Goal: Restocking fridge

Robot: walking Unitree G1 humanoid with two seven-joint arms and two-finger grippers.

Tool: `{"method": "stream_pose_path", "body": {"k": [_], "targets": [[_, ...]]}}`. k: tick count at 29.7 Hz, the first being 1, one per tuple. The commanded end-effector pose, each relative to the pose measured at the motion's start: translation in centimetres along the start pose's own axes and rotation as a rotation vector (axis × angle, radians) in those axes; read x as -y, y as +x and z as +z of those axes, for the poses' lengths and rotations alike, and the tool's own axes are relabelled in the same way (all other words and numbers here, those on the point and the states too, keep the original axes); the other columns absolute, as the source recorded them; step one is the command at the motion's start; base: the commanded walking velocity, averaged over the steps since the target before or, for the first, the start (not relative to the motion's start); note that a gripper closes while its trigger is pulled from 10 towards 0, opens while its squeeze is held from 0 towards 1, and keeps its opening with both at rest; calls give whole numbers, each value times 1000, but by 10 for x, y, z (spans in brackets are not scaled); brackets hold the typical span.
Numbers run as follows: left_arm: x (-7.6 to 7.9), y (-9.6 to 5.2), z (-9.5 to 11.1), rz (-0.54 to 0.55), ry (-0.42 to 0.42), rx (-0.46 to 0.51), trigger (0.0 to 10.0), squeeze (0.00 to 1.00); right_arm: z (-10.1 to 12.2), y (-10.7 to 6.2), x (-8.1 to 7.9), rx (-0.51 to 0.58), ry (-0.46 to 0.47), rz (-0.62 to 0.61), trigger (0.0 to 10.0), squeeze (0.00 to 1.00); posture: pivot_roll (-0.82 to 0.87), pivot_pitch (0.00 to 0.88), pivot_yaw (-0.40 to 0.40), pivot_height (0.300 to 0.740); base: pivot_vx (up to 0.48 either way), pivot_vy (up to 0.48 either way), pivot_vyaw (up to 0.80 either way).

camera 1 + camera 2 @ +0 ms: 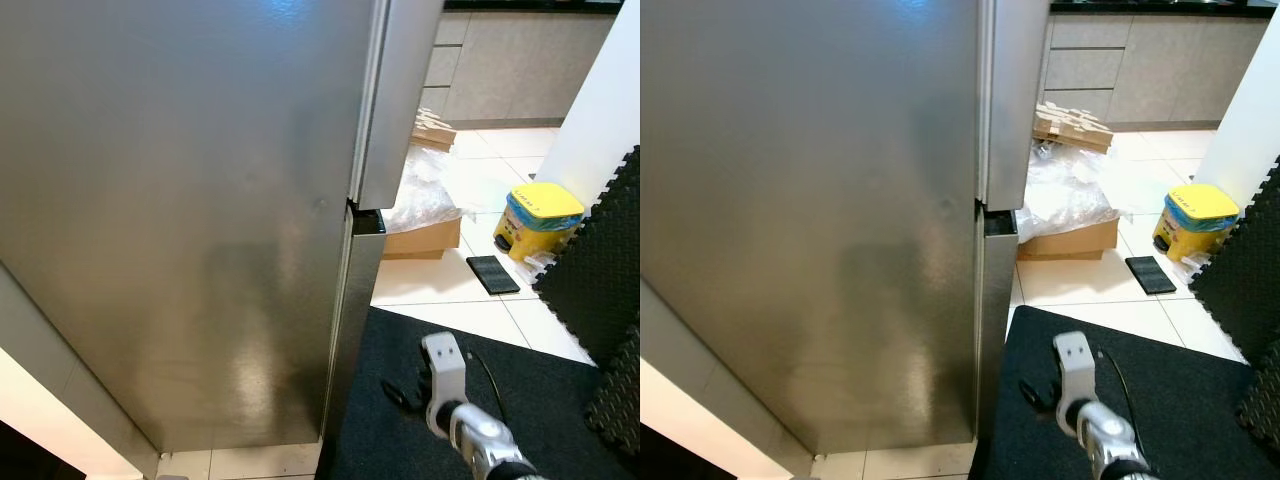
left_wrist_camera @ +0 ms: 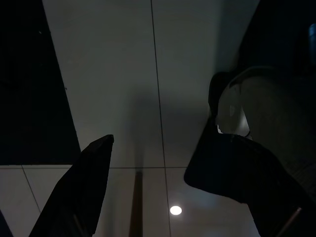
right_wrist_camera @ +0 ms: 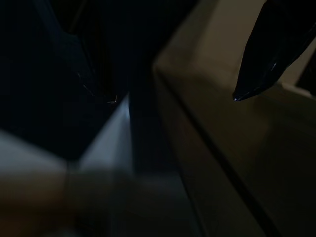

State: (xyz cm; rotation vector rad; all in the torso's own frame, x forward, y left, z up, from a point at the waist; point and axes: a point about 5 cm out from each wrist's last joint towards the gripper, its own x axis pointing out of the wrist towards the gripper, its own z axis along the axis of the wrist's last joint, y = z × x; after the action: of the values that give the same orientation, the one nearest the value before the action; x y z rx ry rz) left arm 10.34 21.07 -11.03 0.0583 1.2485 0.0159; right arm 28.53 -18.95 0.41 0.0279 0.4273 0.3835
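Directly ahead of the robot stands the fridge [image 1: 190,220], its brushed steel doors closed, with the seam between upper and lower door showing at the right edge. The right gripper [image 1: 405,392] hangs low beside the fridge's lower door, just off its right corner and apart from it, over a dark floor mat [image 1: 400,440]. Its silver wrist rises toward the camera, and the black fingers [image 1: 398,396] point down and toward the fridge; whether they are spread or closed cannot be told from the head views. From the right wrist camera, two black fingertips show against a dim, pale boxy edge, too dark to identify.

Beyond the gripper, farther along the tiled floor [image 1: 470,300], lies a flat black object [image 1: 492,274]. Past that, a cardboard box [image 1: 425,238] sits next to the fridge's side, with crumpled clear plastic [image 1: 425,195] piled on it. To the right of the gripper and farther off stands a yellow bucket [image 1: 538,220] with a blue band. Black foam panels [image 1: 600,270] lean at the far right. Grey cabinets [image 1: 1140,60] line the back wall.

The left gripper [image 2: 148,177] appears from its wrist camera, its two black fingers [image 2: 84,192] held well apart with nothing between them, over dim pale tiles.
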Motion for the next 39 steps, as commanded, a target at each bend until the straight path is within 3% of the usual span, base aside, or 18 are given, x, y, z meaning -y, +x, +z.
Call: {"method": "stream_pose_path", "body": {"k": [1,12,24,29,39], "targets": [[2,0,-5,-5,11,-19,10000,0,17,4,0,75,-24,35,10000,0,66,0,8,740,0,0,0],[3,0,-4,-6,20,-17,10000,0,65,15,-4,235,-102,116,10000,0,62,0,5,740,0,0,0],[3,0,-3,-21,14,-11,10000,0,42,18,-21,130,-155,171,10000,0,66,0,3,740,0,-89,0],[-3,0,-2,19,0,-5,10000,0,43,19,-23,133,-161,181,10000,0,66,0,3,740,0,-472,0],[-4,0,-1,24,1,-4,10000,0,56,22,-29,183,-198,213,10000,0,60,0,0,740,0,0,0]]}}
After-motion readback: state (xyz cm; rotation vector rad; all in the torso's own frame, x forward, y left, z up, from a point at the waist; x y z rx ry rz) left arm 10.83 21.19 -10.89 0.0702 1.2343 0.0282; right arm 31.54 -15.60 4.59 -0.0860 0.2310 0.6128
